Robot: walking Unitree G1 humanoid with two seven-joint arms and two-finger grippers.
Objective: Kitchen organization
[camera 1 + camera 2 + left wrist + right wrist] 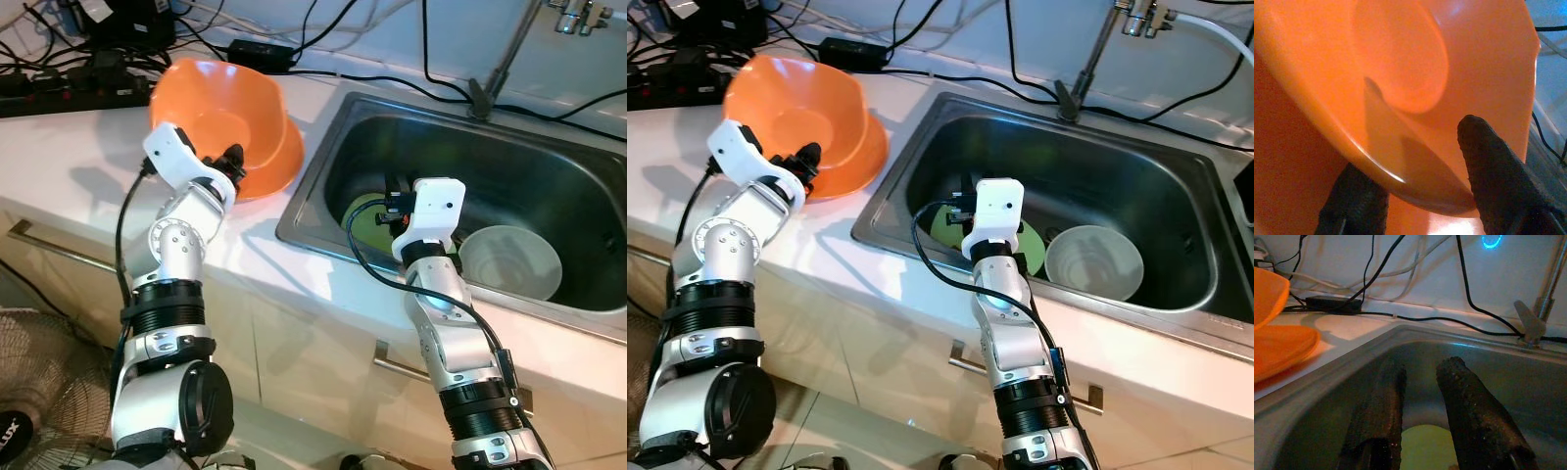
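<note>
The left gripper (1415, 196) pinches the rim of the upper orange bowl (230, 108), tilted over a second orange bowl (279, 166) on the counter (69, 157). In the sink (1136, 166), the right gripper (1420, 401) hangs slightly parted and empty, the green plate (1425, 448) directly below its tips, seemingly untouched; the white bowl (1095, 262) sits beside it.

An orange bowl (235, 122) stands tilted on the bench, its near rim clamped between the left pincer (231, 162) fingers. Below the right pincer (394, 208), in the sink, lies a green plate (942, 227), with a whitish bowl (510, 261) upright just beside.
</note>
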